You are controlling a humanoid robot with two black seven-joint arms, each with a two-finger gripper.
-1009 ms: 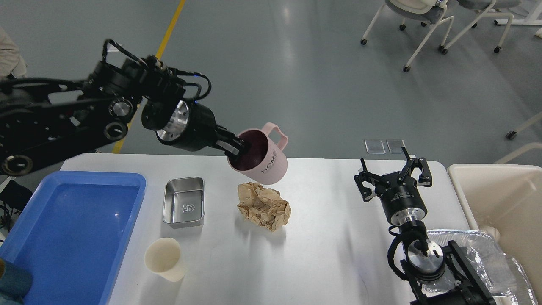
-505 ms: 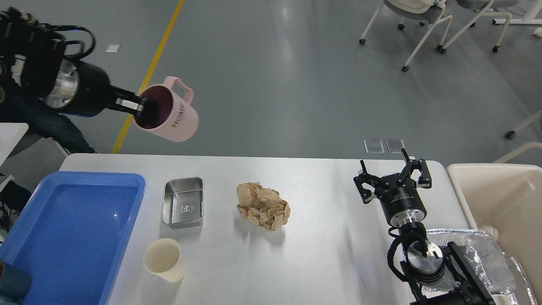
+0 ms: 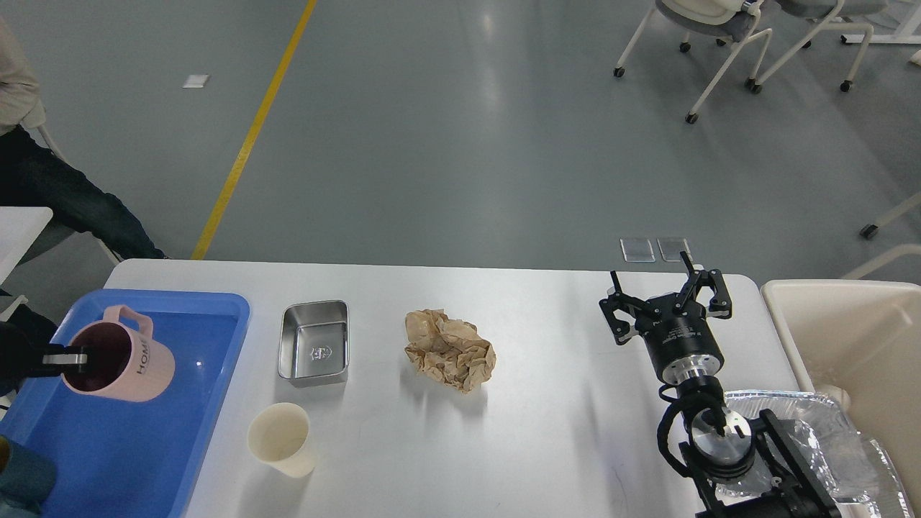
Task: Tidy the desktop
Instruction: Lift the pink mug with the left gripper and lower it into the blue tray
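The white-grey desktop fills the lower view. On it lie a crumpled brown paper, a steel box and a cream paper cup. My left gripper, mostly off the left edge, is shut on the rim of a pink "HOME" mug, held tilted over the blue tray. My right gripper is open and empty above the desktop's far right, well apart from the paper.
A beige bin stands beside the desktop's right edge, with crinkled foil trays in front of it. A teal thing shows at the tray's near left corner. A seated person is at far left; chairs stand far back.
My left arm has swung the pink mug from above the desktop's middle, left and down, to over the blue tray. The right arm has not moved.
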